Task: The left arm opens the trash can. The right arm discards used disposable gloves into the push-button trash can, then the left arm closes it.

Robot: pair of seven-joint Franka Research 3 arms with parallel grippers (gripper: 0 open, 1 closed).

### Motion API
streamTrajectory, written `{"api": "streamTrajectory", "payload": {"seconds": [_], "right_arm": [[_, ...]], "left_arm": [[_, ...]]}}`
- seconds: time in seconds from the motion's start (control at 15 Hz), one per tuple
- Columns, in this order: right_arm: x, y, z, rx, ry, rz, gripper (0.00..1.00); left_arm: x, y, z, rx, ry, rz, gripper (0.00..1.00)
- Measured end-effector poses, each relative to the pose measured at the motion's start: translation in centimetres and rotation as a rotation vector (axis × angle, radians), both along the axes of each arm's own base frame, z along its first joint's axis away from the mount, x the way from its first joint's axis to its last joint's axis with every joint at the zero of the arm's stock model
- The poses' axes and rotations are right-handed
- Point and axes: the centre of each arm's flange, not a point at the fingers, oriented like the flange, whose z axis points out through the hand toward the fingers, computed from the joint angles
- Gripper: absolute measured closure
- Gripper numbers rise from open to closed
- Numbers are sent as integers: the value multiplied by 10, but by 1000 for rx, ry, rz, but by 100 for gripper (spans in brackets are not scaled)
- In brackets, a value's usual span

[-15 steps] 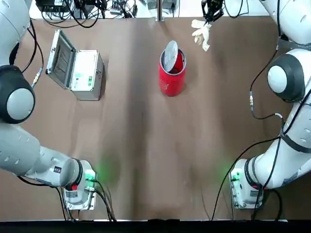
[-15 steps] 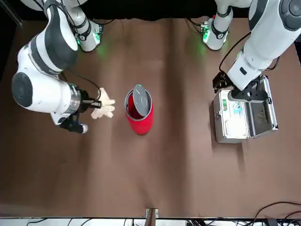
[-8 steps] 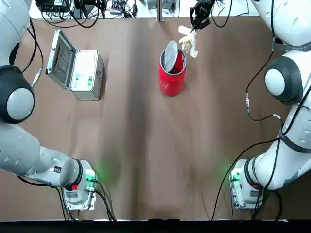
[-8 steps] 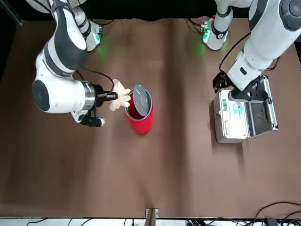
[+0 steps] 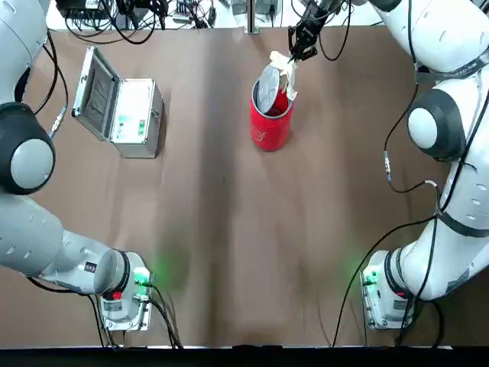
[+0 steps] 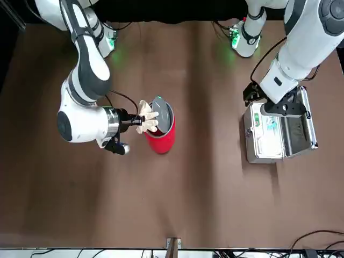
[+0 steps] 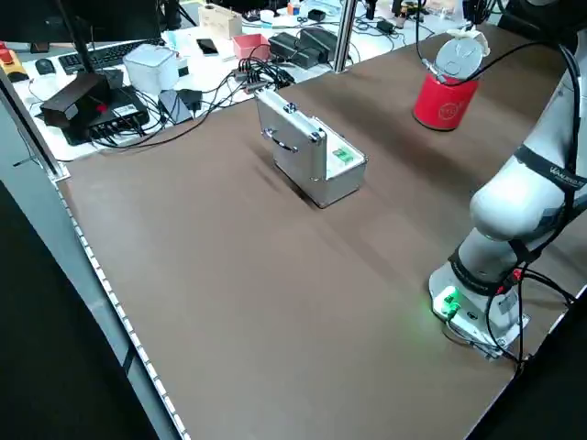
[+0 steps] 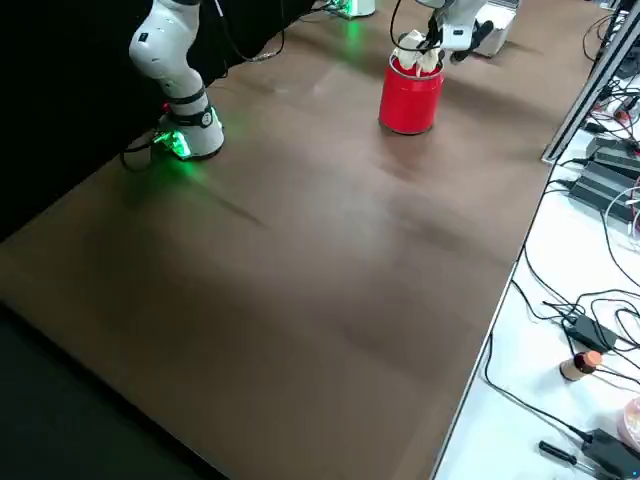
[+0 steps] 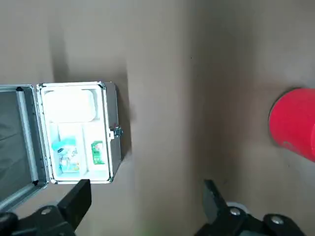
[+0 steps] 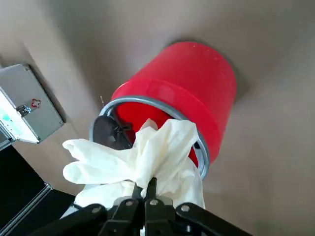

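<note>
We have the right gripper (image 10: 146,189) clamped on the gloves (image 10: 152,160) at the open red can's (image 10: 197,88) rim, toward the table's far edge; the mouth lies inward, leftward of our fingers; the left gripper (image 9: 147,199), fingers apart, waits over the silver case (image 9: 78,132)

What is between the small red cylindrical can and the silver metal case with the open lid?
Only bare brown tabletop, as the top view shows.

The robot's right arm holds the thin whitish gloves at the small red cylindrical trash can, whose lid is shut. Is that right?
Not quite: the round grey lid stands open, as the top view shows. The right arm's gripper does hold the whitish gloves at the red can.
</note>
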Motion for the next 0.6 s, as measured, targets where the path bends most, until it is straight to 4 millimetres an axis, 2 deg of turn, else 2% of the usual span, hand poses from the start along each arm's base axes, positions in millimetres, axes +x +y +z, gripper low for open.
{"api": "streamTrajectory", "payload": {"seconds": [0.2,0.27,0.33,0.6], "right_arm": [[0,4,-19,1,32,0,98],[-1,9,-37,-5,59,5,98],[-2,12,-45,-7,71,7,98],[-4,20,-62,-9,95,14,98]], "left_arm": [[0,0,0,0,1,0,0],[0,0,-1,0,1,0,0],[0,0,-1,0,1,0,0],[0,0,-1,1,2,0,0]]}}
